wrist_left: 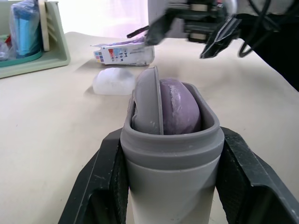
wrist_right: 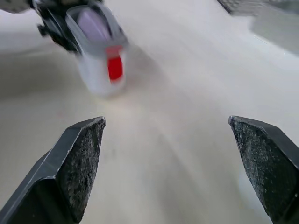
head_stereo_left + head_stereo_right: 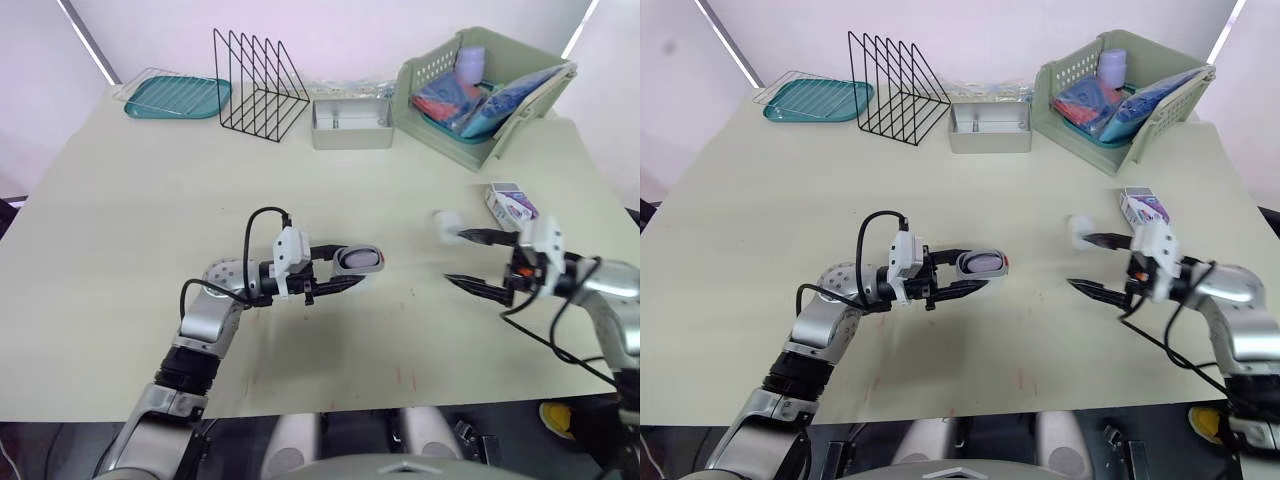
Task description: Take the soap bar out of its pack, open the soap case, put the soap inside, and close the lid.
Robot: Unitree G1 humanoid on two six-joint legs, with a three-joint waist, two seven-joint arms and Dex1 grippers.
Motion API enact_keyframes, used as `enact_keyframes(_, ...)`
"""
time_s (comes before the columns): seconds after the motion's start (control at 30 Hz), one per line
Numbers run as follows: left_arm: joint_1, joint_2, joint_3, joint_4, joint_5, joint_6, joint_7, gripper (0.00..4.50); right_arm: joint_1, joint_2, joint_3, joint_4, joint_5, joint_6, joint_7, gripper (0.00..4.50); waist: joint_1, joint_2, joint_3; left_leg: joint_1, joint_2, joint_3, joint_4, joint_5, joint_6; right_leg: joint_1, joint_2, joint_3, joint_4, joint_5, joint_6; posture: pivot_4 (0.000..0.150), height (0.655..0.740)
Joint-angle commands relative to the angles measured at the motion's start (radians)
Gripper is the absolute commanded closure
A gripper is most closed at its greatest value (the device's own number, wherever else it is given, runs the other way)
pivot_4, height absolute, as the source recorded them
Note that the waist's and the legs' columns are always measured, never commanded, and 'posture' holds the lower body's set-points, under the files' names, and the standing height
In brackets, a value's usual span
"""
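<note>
The soap case [image 3: 362, 258] sits near the middle of the table [image 3: 150, 200], pinched across its narrow sides by the left gripper [image 3: 345, 268], whose two fingers are pressed against its walls. The purple soap [image 1: 180, 109] is already inside it. The lid [image 1: 148, 100] is not down. In the left wrist view it stands up on edge along one side of the soap, so closing it looks like the step that remains. The case's long axis runs in line with the left gripper's fingers, toward the robot's right, and its open mouth faces upward. Whether it rests on the table or is held just above it cannot be told. The right gripper [image 3: 455, 256] is well apart on the robot's right, spread wide and holding nothing, with its tips aimed back toward the case. It is the free one, so the lid probably falls to it, and it would have to travel toward the robot's left to get there. Just beside it lie a small white lump [image 3: 446, 222], too blurred to identify, and the soap pack [image 3: 512, 203].
</note>
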Motion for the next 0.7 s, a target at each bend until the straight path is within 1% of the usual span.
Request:
enact_keyframes(0.03,0.017,0.012,0.013,-0.041,-0.006,0.017,0.007,2.58,0.087,-0.028,-0.108,-0.04,0.033,-0.045,-0.009,0.06,0.0,0.0,0.0,0.0,0.0,0.0,0.0,0.0,0.0,0.0,0.0,0.0,0.0,0.0,0.0,0.15,0.74)
enact_keyframes(0.23,0.039,0.018,0.014,-0.082,-0.019,0.045,0.011,2.58,0.254,-0.026,-0.238,-0.029,0.062,-0.061,-0.047,0.06,0.0,0.0,0.0,0.001,0.0,0.002,0.0,0.0,0.0,0.001,0.0,0.001,0.0,0.0,0.0,0.15,0.74)
enact_keyframes(0.43,0.038,0.02,0.009,-0.102,-0.023,0.073,0.009,2.58,0.307,-0.03,-0.264,-0.073,0.083,-0.025,-0.09,0.06,-0.001,0.001,0.0,0.003,0.0,0.003,0.0,0.0,0.0,0.001,0.0,0.003,0.001,0.0,0.0,0.15,0.74)
enact_keyframes(0.5,0.035,0.018,0.009,-0.104,-0.025,0.079,0.01,2.58,0.322,-0.05,-0.263,-0.094,0.079,0.012,-0.108,0.06,-0.001,0.001,0.0,0.003,0.0,0.003,0.0,0.0,0.0,0.002,0.0,0.003,0.001,0.0,0.0,0.15,0.74)
enact_keyframes(0.57,0.031,0.016,0.007,-0.101,-0.025,0.082,0.009,2.58,0.32,-0.083,-0.266,-0.13,0.101,0.122,-0.155,0.06,0.001,0.001,0.0,0.003,0.0,0.003,0.0,0.0,0.0,0.002,0.0,0.003,0.001,0.0,0.0,0.15,0.74)
enact_keyframes(0.67,0.024,0.009,0.0,-0.088,-0.022,0.081,0.001,2.58,0.223,-0.132,-0.29,-0.199,0.192,0.355,-0.3,0.06,0.0,0.001,0.0,0.004,0.0,0.004,0.0,0.0,0.0,0.002,0.0,0.003,0.0,0.0,0.0,0.15,0.74)
enact_keyframes(0.7,0.021,0.006,-0.003,-0.084,-0.02,0.08,-0.002,2.58,0.194,-0.171,-0.277,-0.219,0.208,0.452,-0.328,0.06,-0.001,0.001,-0.001,0.004,0.0,0.004,0.0,0.0,0.0,0.002,0.0,0.004,0.001,0.0,0.0,0.15,0.74)
